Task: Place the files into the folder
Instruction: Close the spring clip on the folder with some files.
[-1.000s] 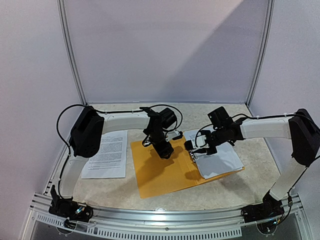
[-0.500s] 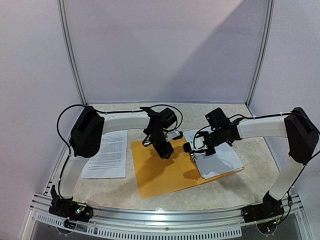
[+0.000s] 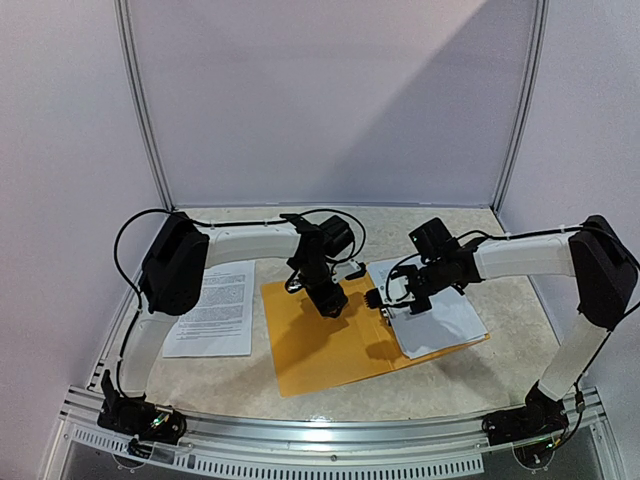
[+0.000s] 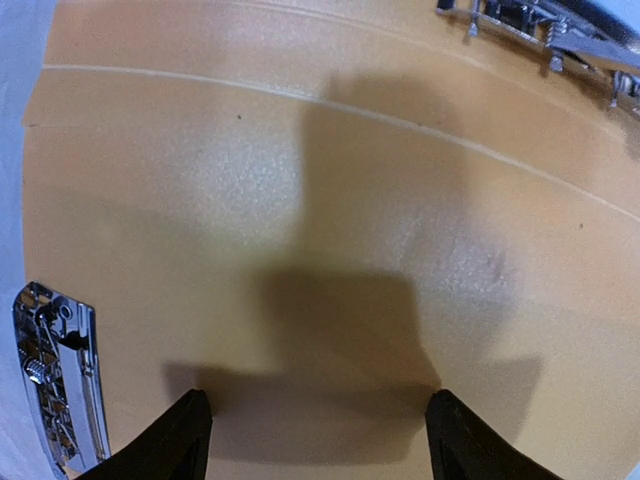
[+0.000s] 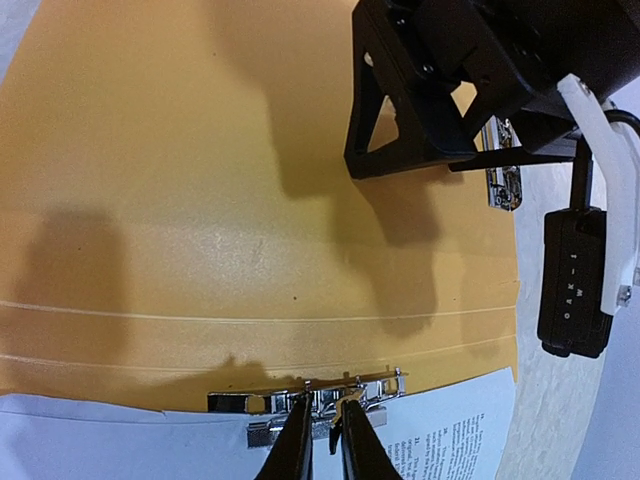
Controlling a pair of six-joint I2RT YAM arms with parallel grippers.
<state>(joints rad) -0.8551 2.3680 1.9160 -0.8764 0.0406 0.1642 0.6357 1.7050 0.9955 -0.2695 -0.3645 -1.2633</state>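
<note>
The orange-yellow folder (image 3: pixel 320 350) lies open on the table. One of the files (image 3: pixel 440 322) rests on its right half, its edge under the metal clip (image 5: pixel 375 385) at the spine. Another of the files (image 3: pixel 215 308) lies on the table to the left of the folder. My right gripper (image 5: pixel 322 412) is shut on the clip's small lever, its fingers narrow around it. My left gripper (image 4: pixel 318 440) stands open, its tips down on the bare left flap (image 4: pixel 300 180) with nothing between them.
A second chrome clip (image 4: pixel 55 380) sits at the folder's far edge beside my left gripper (image 5: pixel 450 80). Metal frame posts and white walls close off the back and sides. The arm bases stand at the near rail (image 3: pixel 320 440).
My right gripper's jaws have narrowed onto the clip lever and the right arm has shifted slightly left. The left arm and folder have not moved.
</note>
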